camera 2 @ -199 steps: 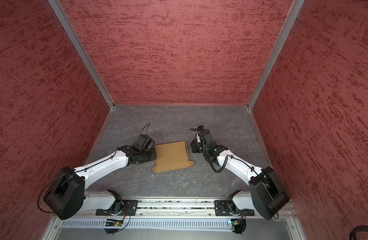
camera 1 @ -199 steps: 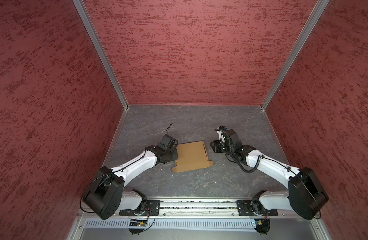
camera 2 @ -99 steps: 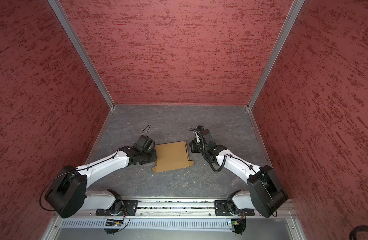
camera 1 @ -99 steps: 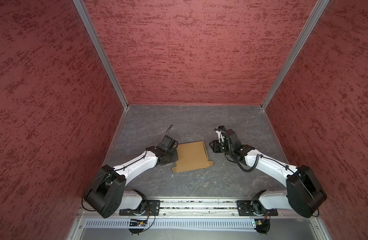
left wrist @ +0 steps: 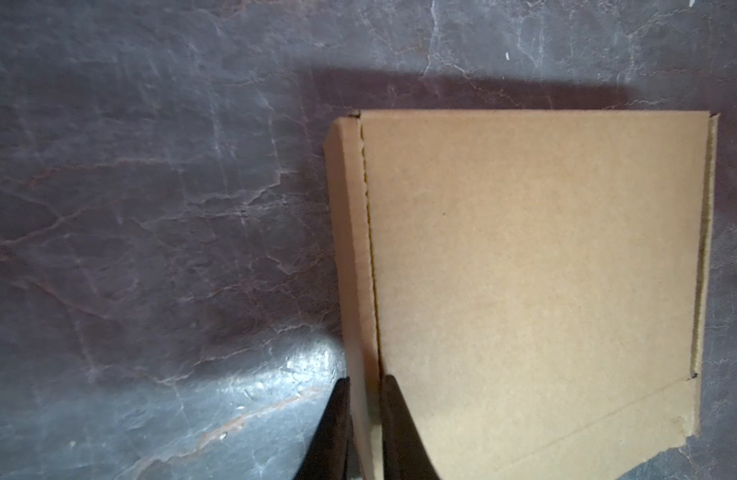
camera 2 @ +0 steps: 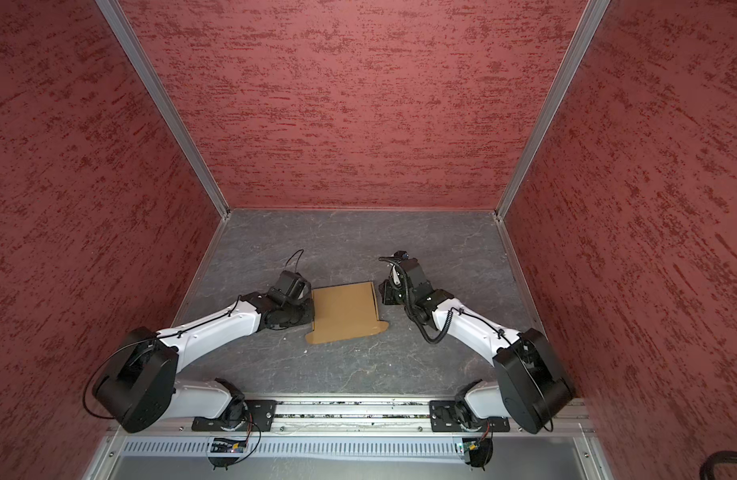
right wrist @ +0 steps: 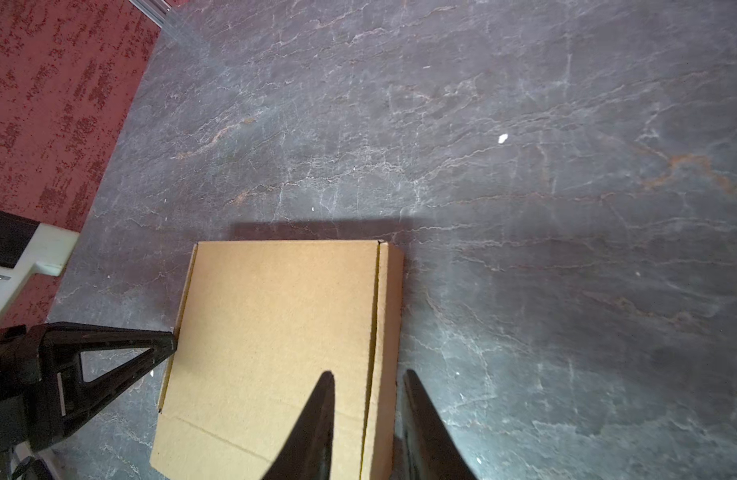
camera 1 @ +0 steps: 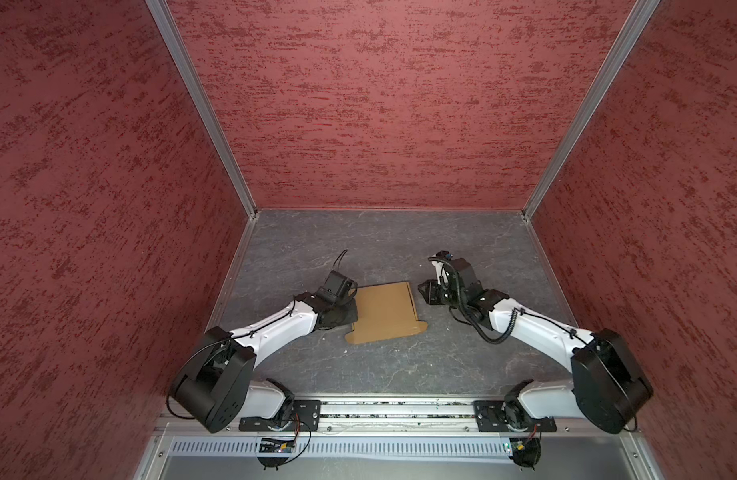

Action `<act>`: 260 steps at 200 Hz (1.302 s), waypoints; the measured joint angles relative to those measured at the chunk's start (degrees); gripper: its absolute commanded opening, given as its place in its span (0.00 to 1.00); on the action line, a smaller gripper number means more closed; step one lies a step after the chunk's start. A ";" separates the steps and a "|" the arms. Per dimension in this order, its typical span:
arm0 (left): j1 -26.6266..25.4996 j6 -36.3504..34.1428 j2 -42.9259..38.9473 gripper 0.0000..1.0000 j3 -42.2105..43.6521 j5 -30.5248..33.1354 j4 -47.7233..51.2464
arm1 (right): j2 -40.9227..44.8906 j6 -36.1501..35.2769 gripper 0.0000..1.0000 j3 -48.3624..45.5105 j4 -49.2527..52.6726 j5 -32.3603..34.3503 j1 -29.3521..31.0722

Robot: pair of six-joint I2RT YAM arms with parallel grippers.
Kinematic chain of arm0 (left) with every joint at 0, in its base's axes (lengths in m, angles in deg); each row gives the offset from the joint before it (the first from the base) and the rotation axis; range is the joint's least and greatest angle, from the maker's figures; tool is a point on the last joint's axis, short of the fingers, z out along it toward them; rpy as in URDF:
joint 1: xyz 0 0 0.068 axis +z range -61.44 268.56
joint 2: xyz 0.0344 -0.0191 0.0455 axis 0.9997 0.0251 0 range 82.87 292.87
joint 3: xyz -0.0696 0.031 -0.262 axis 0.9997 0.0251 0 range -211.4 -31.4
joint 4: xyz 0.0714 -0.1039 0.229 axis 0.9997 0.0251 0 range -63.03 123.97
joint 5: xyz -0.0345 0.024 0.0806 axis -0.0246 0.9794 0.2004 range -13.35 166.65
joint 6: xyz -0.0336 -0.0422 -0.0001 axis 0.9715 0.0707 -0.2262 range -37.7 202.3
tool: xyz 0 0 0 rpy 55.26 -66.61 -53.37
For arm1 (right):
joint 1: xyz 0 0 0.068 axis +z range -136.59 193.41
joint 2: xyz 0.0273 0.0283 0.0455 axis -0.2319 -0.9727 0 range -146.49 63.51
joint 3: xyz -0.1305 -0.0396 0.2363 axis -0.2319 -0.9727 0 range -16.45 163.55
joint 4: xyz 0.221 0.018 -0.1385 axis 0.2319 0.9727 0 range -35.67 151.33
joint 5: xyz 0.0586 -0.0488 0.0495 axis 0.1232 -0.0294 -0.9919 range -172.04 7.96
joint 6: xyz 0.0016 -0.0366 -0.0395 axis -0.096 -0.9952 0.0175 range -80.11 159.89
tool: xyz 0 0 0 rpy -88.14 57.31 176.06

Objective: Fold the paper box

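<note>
The paper box (camera 1: 384, 311) lies mid-frame on the desk (camera 1: 400, 365); left claw (left wrist: 366, 395) clamped on its side wall, right claw (right wrist: 366, 382) apart, raised just off the opposite wall

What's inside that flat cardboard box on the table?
Hidden: the paper box lies on the grey table with its top panel down over it. Only thin dark slits along the side folds show.

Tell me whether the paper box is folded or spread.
Folded, mostly: the paper box is a closed shallow square, but its near flap lies flat, untucked.
</note>
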 measured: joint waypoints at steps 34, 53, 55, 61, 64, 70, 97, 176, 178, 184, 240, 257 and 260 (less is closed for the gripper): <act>0.46 -0.07 0.22 0.15 0.79 -0.72 -2.43 | -0.02 0.02 0.29 0.00 -0.02 0.00 0.00; 0.72 -0.48 0.20 0.14 1.14 -1.16 -3.28 | -0.02 0.04 0.29 0.00 -0.02 0.00 -0.02; 0.74 -0.52 0.17 0.14 1.18 -1.25 -3.39 | -0.02 0.04 0.29 0.00 -0.02 0.00 -0.02; 0.85 -0.70 0.09 0.14 1.38 -1.40 -3.67 | -0.02 0.07 0.29 0.00 -0.02 0.00 -0.02; 0.92 -0.83 0.02 0.14 1.49 -1.49 -3.82 | -0.02 0.07 0.30 0.00 -0.02 -0.02 -0.04; 0.98 -0.94 -0.11 0.14 1.68 -1.62 -4.04 | -0.02 0.07 0.30 0.00 0.00 -0.04 -0.07; 1.49 -1.55 -0.52 0.13 2.32 -2.36 -4.92 | -0.02 0.24 0.35 0.00 0.02 -0.55 -0.57; 2.51 -3.85 -0.90 0.12 3.08 -3.96 -5.86 | -2.75 -0.24 0.51 0.00 0.46 -6.08 -4.55; 2.54 -3.87 -0.90 0.12 3.15 -4.02 -5.95 | -2.93 -0.22 0.52 0.00 0.48 -6.25 -4.59; 2.58 -3.89 -1.01 0.12 3.32 -4.17 -6.23 | -3.41 -0.37 0.53 0.00 0.57 -6.75 -4.79; 3.37 -4.15 -1.86 0.12 4.50 -5.03 -7.39 | -8.39 -1.11 0.61 1.14 0.61 -12.13 -6.32; 3.52 -4.39 -2.10 0.12 4.74 -5.01 -7.45 | -9.42 -1.14 0.63 1.25 0.48 -13.57 -6.51; 3.52 -4.42 -2.16 0.12 4.76 -5.01 -7.48 | -9.57 -1.14 0.63 1.25 0.46 -13.81 -6.56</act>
